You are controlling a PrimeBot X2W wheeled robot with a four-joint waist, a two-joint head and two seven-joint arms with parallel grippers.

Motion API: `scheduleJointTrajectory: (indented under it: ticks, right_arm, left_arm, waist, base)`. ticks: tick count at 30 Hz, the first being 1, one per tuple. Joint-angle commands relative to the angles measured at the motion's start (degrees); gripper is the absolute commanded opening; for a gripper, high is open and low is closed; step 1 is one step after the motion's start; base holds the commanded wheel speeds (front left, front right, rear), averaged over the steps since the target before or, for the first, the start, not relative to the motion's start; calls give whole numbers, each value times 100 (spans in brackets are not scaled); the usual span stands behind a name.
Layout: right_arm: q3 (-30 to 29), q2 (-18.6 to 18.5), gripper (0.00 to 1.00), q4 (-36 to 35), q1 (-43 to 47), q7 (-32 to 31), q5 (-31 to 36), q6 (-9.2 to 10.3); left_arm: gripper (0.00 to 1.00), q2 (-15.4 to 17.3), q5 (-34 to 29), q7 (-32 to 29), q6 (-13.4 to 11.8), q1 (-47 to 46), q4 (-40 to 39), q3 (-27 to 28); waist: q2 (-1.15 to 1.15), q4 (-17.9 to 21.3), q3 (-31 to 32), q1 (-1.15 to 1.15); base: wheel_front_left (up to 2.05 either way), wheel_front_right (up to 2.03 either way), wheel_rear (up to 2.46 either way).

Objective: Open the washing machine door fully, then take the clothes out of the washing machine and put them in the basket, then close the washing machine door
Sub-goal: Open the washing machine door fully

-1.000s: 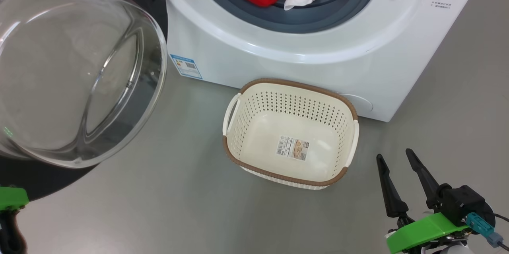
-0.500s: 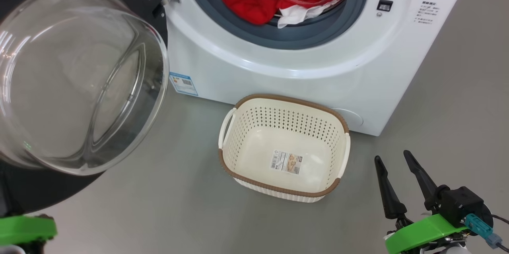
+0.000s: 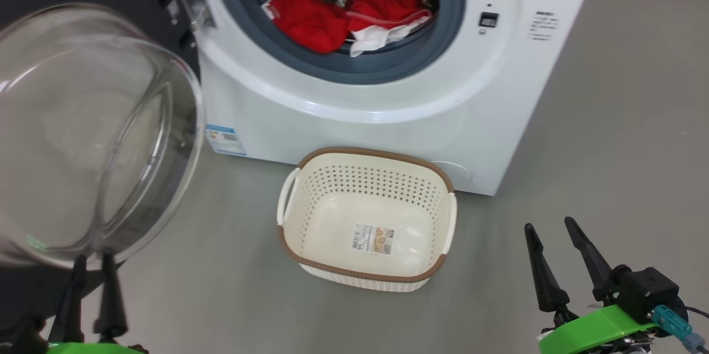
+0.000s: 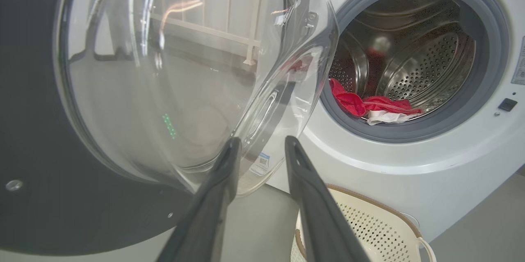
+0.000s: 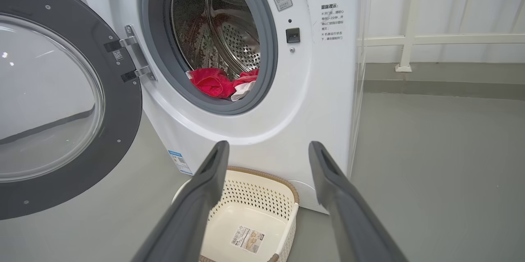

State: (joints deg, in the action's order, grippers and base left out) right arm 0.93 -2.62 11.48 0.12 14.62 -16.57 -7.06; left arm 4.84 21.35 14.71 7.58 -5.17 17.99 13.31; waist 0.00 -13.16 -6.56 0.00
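right end effector [image 3: 549, 225]: dark fingers [image 3: 541, 273], green bracket [image 3: 592, 325], teal plug [image 3: 667, 318]

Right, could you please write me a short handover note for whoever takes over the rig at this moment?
Claws: the left claw is open and empty, low beside the door's glass bowl. The right claw is open and empty, to the right of the basket.
Things: the door is swung wide open at the left of the washing machine. The red shirt and the white cloth lie at the front of the drum. The basket is on the floor in front of the machine, holding only its paper label.
Done: door opened.
Left: move both clothes into the basket, then shut the door.
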Motion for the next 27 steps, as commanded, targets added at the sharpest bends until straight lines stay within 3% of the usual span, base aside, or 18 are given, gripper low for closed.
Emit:
scheduleJointTrajectory:
  ticks: [1, 2, 15, 27]
  right_arm:
    - [136, -26, 100, -170, -48, 38, 10, -43]
    - [118, -26, 100, -180, -44, 38, 9, -43]
    - [-88, -26, 100, -304, -96, 38, -55, -43]
    - [-104, -26, 100, -348, -111, 38, -126, -43]
  left_arm:
    - [77, 206, 18, 29, -9, -10, -197, 127]
    - [100, 221, 42, 29, -9, 12, -237, 68]
    - [100, 452, 152, 29, -9, 99, -594, -658]
    - [100, 473, -4, 29, -9, 168, -861, -999]
  waist:
    - [0, 158, 22, 0]
    - [0, 213, 24, 0]
    - [0, 1087, -122, 0]
    - [0, 1721, -214, 0]
  base:
    - [0, 0, 0]
    - [0, 0, 0]
    - [0, 0, 0]
    - [0, 0, 0]
